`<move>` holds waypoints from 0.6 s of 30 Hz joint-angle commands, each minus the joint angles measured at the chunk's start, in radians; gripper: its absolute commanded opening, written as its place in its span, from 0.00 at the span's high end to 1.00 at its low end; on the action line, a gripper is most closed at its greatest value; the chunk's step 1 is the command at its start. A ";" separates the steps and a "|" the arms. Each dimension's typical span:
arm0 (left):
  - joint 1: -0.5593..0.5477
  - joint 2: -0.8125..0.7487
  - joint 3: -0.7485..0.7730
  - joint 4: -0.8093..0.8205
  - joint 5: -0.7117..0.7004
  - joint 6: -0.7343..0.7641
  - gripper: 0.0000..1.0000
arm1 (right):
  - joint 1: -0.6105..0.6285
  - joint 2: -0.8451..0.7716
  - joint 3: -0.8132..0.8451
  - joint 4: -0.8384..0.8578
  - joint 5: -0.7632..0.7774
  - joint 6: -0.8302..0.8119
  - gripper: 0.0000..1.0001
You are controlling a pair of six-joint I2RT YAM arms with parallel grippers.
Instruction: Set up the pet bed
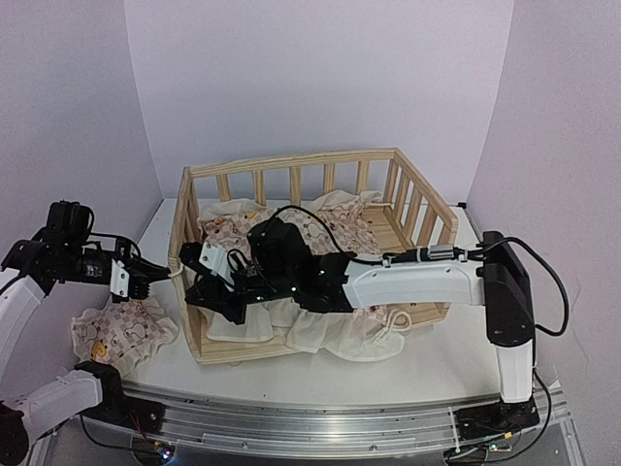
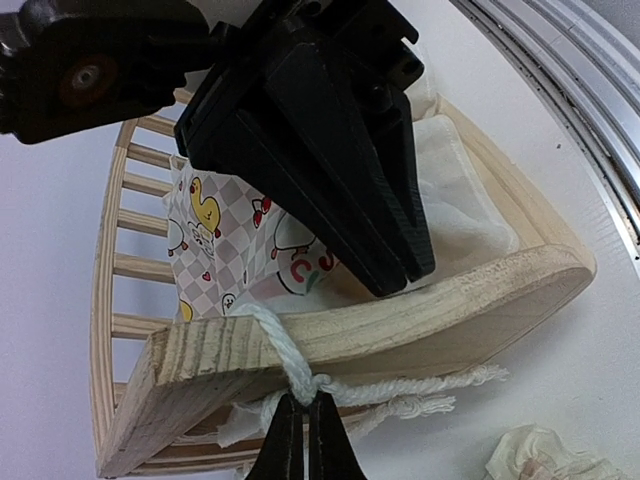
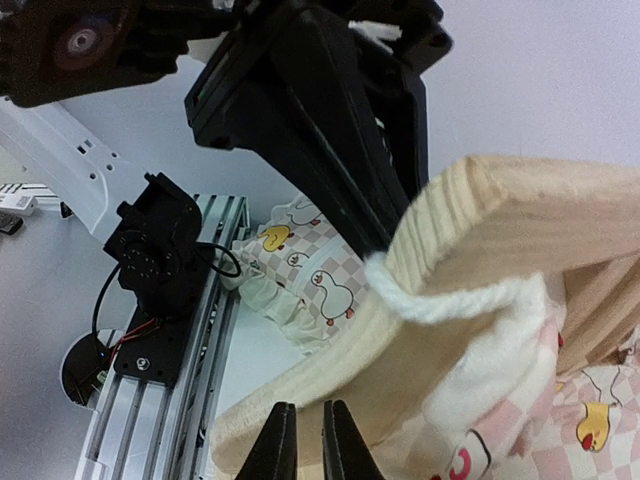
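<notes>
Centrally, light pine slatted pet bed frame (image 1: 291, 163): stands upright in the middle of the white table (image 1: 439, 359), its long rails running parallel to the table's near edge.
Cream ruffled cushion in pink-white checks with yellow ducks (image 1: 354, 228): lies rumpled inside the frame, and its plain cream underside spills over the near rail onto the table.
White twisted tie string (image 2: 280, 340): passes over the top of the frame's curved left end board (image 2: 450, 305) and is knotted against the board's outer face, with frayed tails trailing along it.
Black two-finger left gripper (image 2: 306, 405): sits outside the left end board, clenched, its tips pinching the tie string at the knot.
Black two-finger right gripper (image 3: 309, 415): carried by the white right arm (image 1: 417, 283), which reaches across the frame from the table's right edge. It hangs inside the bed, close to the same end board, with its fingers barely parted and nothing seen between them.
Small ruffled checked piece of fabric with ducks (image 1: 121, 335): lies on the table towards its near left corner, just beside the frame's left end.
Silver slotted rail (image 1: 320, 422): runs along the table's near edge.
</notes>
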 commanded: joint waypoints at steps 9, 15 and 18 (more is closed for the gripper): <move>0.003 -0.066 0.071 -0.107 -0.122 -0.290 0.49 | -0.020 -0.426 -0.124 -0.238 0.420 0.118 0.67; 0.003 -0.116 0.101 0.020 -0.224 -0.590 0.46 | -0.101 -0.480 0.071 -0.733 0.806 0.322 0.54; 0.003 -0.113 0.155 0.161 -0.164 -0.824 0.42 | -0.165 -0.547 0.081 -0.883 0.939 0.452 0.50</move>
